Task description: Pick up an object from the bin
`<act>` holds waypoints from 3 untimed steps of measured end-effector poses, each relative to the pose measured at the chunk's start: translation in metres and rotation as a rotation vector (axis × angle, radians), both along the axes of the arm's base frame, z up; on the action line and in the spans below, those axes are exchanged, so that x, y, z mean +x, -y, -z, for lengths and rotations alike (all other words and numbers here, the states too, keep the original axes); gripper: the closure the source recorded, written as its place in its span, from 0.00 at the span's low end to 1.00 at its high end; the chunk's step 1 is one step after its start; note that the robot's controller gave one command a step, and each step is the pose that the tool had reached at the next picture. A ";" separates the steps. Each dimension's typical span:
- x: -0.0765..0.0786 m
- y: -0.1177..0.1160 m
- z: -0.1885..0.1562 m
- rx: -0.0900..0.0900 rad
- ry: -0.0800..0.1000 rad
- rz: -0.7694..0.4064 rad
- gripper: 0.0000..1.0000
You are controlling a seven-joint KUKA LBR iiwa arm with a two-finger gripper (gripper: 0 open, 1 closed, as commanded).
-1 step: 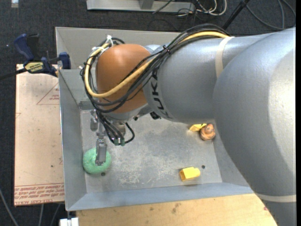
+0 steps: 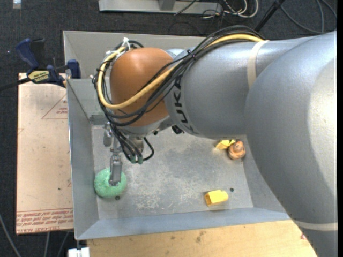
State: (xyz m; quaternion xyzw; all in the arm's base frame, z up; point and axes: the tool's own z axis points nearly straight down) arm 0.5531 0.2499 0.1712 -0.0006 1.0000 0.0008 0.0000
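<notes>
dark carpeted floor [image 2: 43,15] with cables [image 2: 241,1] round the grey bin [image 2: 80,143]; inside, green round lump [image 2: 103,186] at 8 o'clock with the hand [image 2: 114,179] down on its middle, opening cannot be told; yellow block [image 2: 216,197] at 5, small brown-yellow piece [image 2: 235,150] at 3.

Grey metal bin [image 2: 177,170] is being lit evenly from above, soft and diffuse. A broad pale sheen is being picked up on the rounded orange wrist cover [image 2: 140,74] and the big silver arm casing [image 2: 278,90]. A faint soft shadow is being thrown under the arm onto the bin floor. The left inner wall is being left darker. A thin shadow is being cast at the base of the small yellow block [image 2: 216,197]. The dark carpet [image 2: 43,15] is being kept dim.
</notes>
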 end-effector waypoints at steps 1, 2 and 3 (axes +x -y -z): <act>-0.003 0.002 0.014 0.002 0.007 -0.056 0.00; -0.024 0.021 0.075 0.000 0.003 -0.353 0.00; -0.013 0.027 0.102 0.001 0.001 -0.314 1.00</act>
